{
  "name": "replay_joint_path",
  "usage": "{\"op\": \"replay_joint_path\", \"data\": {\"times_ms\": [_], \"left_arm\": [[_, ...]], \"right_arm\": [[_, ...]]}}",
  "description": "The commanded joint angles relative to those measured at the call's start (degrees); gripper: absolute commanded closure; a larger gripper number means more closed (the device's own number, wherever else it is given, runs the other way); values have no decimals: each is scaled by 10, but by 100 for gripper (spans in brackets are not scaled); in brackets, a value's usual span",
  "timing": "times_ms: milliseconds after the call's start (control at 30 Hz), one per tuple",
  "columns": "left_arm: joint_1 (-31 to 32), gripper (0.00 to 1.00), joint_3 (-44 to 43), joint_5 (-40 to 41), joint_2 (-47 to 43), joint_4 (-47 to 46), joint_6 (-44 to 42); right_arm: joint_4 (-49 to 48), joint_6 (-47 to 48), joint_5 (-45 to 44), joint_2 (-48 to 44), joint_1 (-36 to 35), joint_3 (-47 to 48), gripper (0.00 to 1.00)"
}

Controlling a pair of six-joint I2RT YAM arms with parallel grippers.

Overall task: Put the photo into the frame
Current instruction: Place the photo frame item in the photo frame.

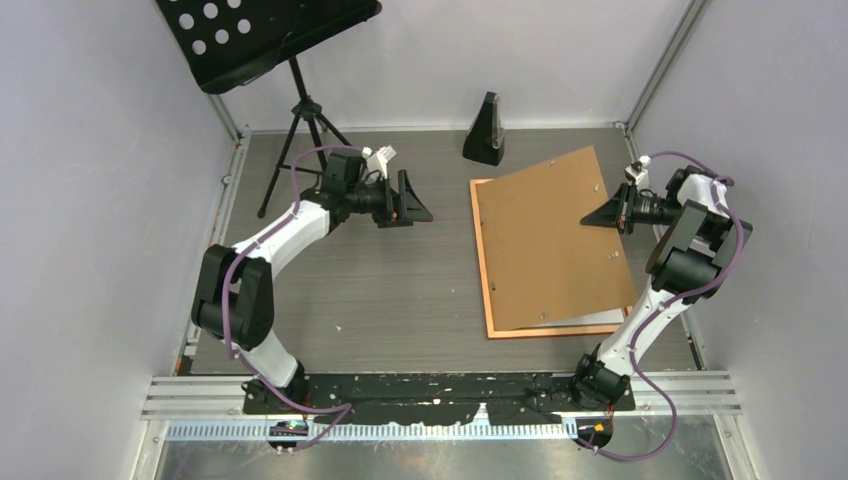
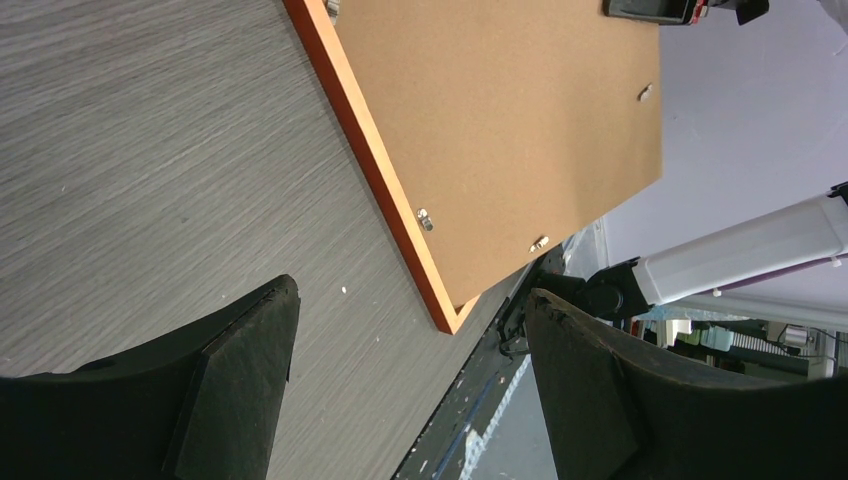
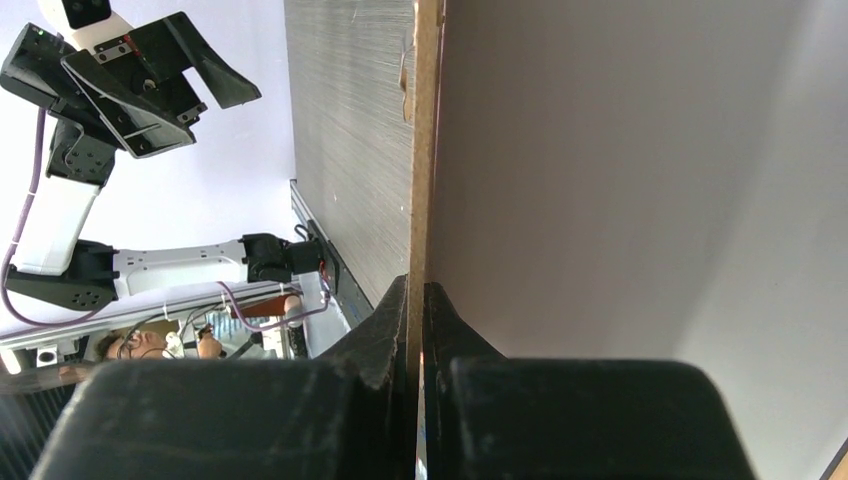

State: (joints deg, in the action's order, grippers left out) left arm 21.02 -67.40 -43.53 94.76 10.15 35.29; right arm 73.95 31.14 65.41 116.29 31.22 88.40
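White-and-black arms, purple cables

Soft, even light fills the top view, with faint shadows on the table. Up close, the right pincer looks dark and blurry.

Open table lies between music stand and frame; metronome stands beyond.

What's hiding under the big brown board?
Under the brown board lies the orange frame, with only its edges peeking out. A pale strip, maybe the photo's edge, shows too. The rest is covered.
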Motion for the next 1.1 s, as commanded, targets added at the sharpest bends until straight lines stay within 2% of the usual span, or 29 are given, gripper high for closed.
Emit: {"op": "replay_joint_path", "data": {"times_ms": [0,467,1067], "left_arm": [[3,19,-23,-1,-15,-3,-12],[3,18,-24,1,-14,1,-13],[2,18,-20,4,-14,3,-19]], "right_arm": [[9,-13,17,-2,-9,1,95],[-44,-42,-2,10,-26,-35,94],[-241,-162,-49,-19,-98,-143,95]]}}
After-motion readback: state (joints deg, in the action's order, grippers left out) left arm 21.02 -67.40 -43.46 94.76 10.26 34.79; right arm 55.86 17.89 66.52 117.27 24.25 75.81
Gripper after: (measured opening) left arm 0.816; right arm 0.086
